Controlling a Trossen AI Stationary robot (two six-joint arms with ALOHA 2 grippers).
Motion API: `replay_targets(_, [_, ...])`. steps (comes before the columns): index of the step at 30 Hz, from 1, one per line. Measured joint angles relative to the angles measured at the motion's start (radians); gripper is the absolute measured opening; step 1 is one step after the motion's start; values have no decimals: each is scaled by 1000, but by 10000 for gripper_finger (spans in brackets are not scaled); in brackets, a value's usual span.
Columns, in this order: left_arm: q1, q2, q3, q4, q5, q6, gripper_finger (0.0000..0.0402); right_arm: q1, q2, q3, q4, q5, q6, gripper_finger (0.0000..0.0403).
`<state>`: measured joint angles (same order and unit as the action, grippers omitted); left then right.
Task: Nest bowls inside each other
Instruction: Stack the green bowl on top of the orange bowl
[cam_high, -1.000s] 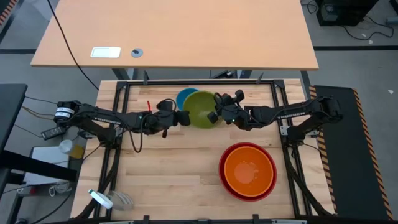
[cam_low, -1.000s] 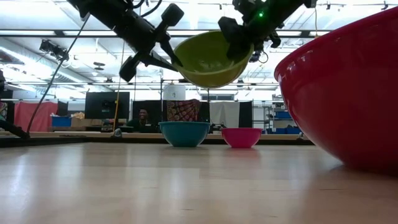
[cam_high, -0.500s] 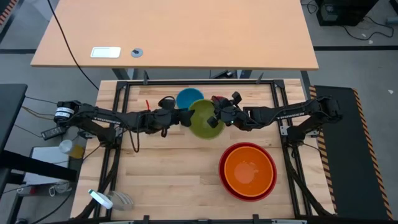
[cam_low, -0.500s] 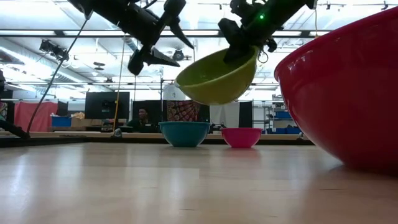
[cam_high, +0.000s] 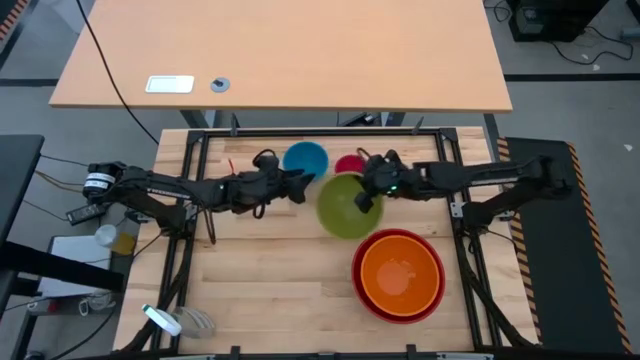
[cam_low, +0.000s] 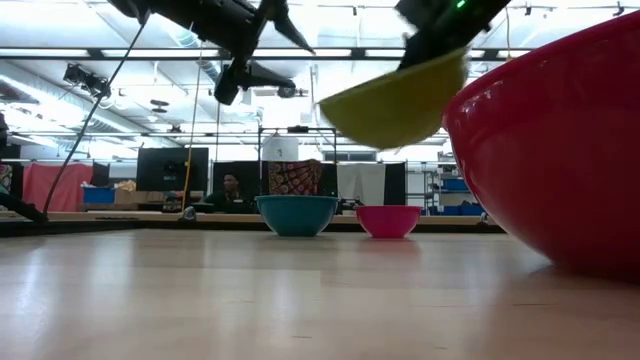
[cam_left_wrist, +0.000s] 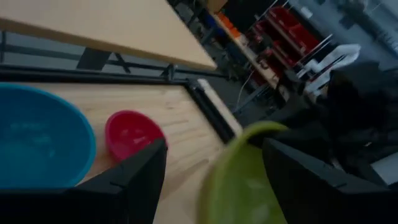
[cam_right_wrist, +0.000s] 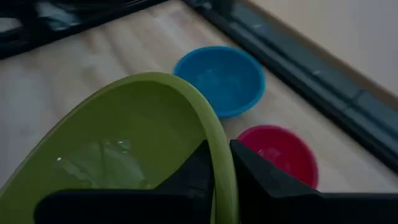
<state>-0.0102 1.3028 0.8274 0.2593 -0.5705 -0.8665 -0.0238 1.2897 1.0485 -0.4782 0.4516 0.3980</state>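
Note:
The lime green bowl (cam_high: 346, 206) hangs in the air over the middle of the table, with my right gripper (cam_high: 366, 197) shut on its rim. My left gripper (cam_high: 304, 184) stands open just left of it, touching nothing; in the left wrist view its two fingers spread wide with the green bowl (cam_left_wrist: 239, 183) beyond them. The blue bowl (cam_high: 305, 158) and the small pink bowl (cam_high: 349, 163) rest on their bases near the far edge. The orange bowl (cam_high: 400, 272) sits inside the red bowl (cam_high: 362, 290) at the near right. My right gripper pinches the green bowl's rim (cam_right_wrist: 219, 149) on the side toward the table's right, one finger inside the bowl and one outside. The fingers come slanting down from the right. The bowl is lifted clear and tilted, its free side lower (cam_low: 345, 108).
A black metal frame (cam_high: 320, 131) runs round the tabletop's edges. Bare wood lies at the near left (cam_high: 270, 280). The red bowl's wall (cam_low: 560, 150) fills the right of the low view. A second table (cam_high: 280, 60) stands beyond the far edge.
My left gripper has opened and let go of the green bowl's left rim, rising a little. My right gripper has carried the bowl toward the near edge and the right, toward the red bowl. The bowl has tipped, so its free side now hangs lower.

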Motion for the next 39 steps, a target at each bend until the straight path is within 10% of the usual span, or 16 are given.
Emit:
replay_targets(15, [7, -41, 0, 14, 0, 77, 269, 204, -320, -220, -55, -263, 54, 56])
replay_targets(39, [13, -41, 0, -7, 43, 112, 268, 534, -347, -531, 28, -80, 440, 64])
